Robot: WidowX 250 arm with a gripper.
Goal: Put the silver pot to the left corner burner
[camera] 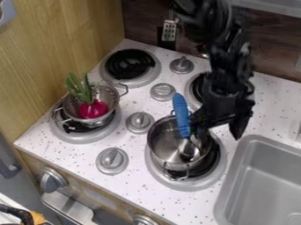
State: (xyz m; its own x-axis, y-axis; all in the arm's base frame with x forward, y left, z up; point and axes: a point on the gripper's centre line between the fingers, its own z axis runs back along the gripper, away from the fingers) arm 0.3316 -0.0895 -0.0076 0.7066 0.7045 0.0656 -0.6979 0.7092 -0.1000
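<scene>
The black gripper [220, 125] hangs over the right side of the stove, just right of the silver pot's back rim. Its fingers are spread apart, one close to the pot and the blue handle, the other out to the right. The silver pot [162, 143] sits upright on the front right burner [220, 169], a little left of its centre. A ladle or spoon with a blue handle [181, 114] leans in the pot. At the back left is a burner [130, 64] with a black coil and nothing on it.
A silver colander [108, 93] holding a red vegetable with green leaves [93, 109] stands on the front left burner. Several grey knobs, among them one [140, 122] left of the pot, rise between the burners. The sink [264, 176] lies at the right, a wooden wall [53, 52] at the left.
</scene>
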